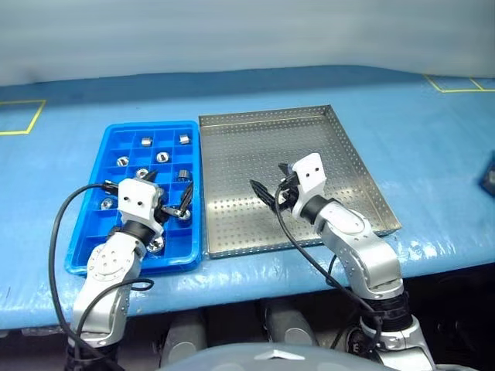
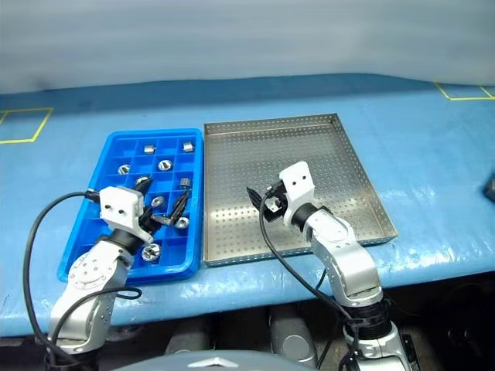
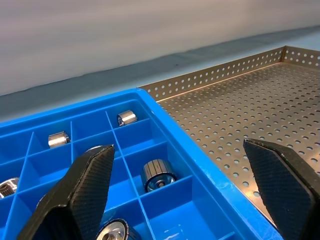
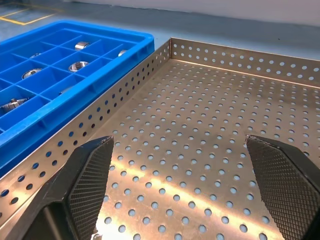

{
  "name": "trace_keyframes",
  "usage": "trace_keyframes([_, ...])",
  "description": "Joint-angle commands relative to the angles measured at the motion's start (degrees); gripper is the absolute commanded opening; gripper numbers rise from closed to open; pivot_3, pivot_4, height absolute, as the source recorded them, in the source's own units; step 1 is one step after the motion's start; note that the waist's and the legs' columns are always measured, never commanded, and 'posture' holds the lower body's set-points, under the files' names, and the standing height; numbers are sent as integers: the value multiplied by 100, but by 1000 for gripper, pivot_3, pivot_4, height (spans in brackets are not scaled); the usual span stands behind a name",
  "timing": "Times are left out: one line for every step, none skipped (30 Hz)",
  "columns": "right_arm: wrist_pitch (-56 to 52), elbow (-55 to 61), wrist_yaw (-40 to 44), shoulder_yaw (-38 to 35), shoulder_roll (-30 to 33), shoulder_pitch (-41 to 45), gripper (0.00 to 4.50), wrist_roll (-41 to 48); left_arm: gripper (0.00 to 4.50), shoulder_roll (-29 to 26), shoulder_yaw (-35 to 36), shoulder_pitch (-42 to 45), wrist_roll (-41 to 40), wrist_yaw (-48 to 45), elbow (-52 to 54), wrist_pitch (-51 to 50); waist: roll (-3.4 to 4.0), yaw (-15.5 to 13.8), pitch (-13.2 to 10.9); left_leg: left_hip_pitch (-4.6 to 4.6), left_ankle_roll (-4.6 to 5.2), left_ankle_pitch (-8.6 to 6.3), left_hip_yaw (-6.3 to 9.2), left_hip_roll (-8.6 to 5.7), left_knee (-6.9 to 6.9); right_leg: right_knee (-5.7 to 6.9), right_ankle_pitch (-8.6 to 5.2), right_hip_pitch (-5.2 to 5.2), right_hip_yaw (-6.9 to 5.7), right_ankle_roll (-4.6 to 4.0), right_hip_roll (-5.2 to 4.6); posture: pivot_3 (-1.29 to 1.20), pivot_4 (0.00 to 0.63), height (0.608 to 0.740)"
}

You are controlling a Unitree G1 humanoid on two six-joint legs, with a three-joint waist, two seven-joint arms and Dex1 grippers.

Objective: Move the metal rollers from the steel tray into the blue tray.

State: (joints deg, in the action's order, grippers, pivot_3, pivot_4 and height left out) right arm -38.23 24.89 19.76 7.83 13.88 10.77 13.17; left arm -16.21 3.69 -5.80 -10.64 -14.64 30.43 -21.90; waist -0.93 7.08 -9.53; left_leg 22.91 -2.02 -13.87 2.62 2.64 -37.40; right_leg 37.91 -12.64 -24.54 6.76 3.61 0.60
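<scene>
Rollers look pretty much all moved over at this point. The metal rollers [image 1: 144, 141] are sitting in the compartments of the blue tray [image 1: 87, 255], scattered across several cells, and the steel tray [image 1: 363, 185] right beside it shows nothing but bare perforated floor in both head views and in the right wrist view. So the transfer step reads as finished or very nearly so, though the near corner of the steel tray is partly hidden behind the right arm, so one straggler there can't be ruled out.

The left gripper [image 1: 168, 199] hangs over the middle of the blue tray with its fingers spread wide and nothing between them; its wrist view looks across the blue cells to the tray rim, with a ribbed roller [image 3: 158, 175] lying in the cell between the two fingers [image 3: 82, 195]. The right gripper [image 2: 259, 199] is over the steel tray's floor, claw also spread wide, holding nothing.

Best guess for what comes next: a quick check of that hidden patch of steel tray. If it's clear, both arms just need to back off without knocking the blue tray, since the left fingers are low over rollers that would probably scoot around if bumped.
</scene>
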Motion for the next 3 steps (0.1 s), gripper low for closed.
trace_keyframes([-49, 373, 11, -53, 61, -104, 4455, 76, 4500, 40, -60, 145, 54, 43, 19, 56, 0, 47, 0, -1, 1, 0, -3, 0, -2, 0, 1, 1, 5, 1, 1, -147, 150, 740])
trace_keyframes([-61, 410, -1, -65, 75, -144, 4455, 85, 4500, 45, -73, 175, 58, 31, -6, 50, 0, 67, 0, -2, 1, 1, -5, -1, -3, 1, 1, 1, 8, 2, 1, -153, 150, 740])
trace_keyframes([-74, 439, -14, -67, 81, -172, 4455, 90, 4500, 44, -76, 187, 56, 20, -20, 50, 0, 67, 0, -2, 2, 1, -6, -1, -5, 1, 3, 1, 10, 4, 1, -159, 150, 740])
